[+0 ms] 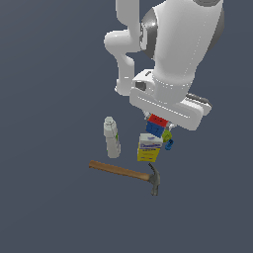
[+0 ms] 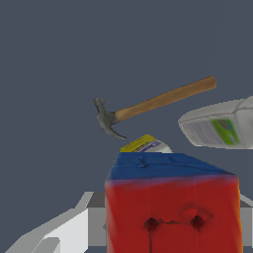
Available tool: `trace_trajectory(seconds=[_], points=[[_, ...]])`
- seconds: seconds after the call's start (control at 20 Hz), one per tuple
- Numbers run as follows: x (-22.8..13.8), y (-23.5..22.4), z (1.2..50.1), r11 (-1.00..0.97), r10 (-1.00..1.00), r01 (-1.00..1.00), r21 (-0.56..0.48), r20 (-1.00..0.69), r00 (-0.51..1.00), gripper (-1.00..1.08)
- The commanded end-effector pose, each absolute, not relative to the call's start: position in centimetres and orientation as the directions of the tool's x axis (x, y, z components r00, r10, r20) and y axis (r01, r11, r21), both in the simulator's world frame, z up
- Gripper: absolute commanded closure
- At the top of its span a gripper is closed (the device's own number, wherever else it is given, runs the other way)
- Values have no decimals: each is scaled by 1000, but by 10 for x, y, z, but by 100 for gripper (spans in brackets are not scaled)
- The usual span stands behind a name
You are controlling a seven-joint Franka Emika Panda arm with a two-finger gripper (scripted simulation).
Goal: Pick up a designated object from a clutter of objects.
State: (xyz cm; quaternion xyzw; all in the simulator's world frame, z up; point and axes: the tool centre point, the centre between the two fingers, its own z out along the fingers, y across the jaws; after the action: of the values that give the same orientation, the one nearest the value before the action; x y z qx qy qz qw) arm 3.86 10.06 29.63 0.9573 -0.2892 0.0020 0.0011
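Observation:
The puzzle cube (image 1: 156, 124), with red and blue gridded faces, sits right under my hand and above the other items. In the wrist view the cube (image 2: 173, 207) fills the lower part of the picture, red face toward the camera and blue face beyond it. My gripper (image 1: 159, 118) stands around the cube, and white finger parts (image 2: 59, 230) show close beside it. The jaws look shut on the cube, with the fingertips hidden behind it.
A yellow-and-blue box (image 1: 149, 147) stands just in front of the cube. A green-blue item (image 1: 168, 140) lies beside it. A white bottle (image 1: 111, 137) stands toward the exterior view's left. A wooden-handled hammer (image 1: 126, 173) lies in front of them on the dark floor.

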Motion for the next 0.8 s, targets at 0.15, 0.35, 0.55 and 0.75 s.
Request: trace_trajectory(seconds=[0.15,0.35,0.55,0.75], points=[[21,145,344,-832,-554,-554,1,4,832,108],[12,170,369,-832,-554,-554,1,3,832,108],[7,187,386,-832,-554,-554,1,1,832,108],[5,195,394,-832,-554,-554,0,0,832,108]])
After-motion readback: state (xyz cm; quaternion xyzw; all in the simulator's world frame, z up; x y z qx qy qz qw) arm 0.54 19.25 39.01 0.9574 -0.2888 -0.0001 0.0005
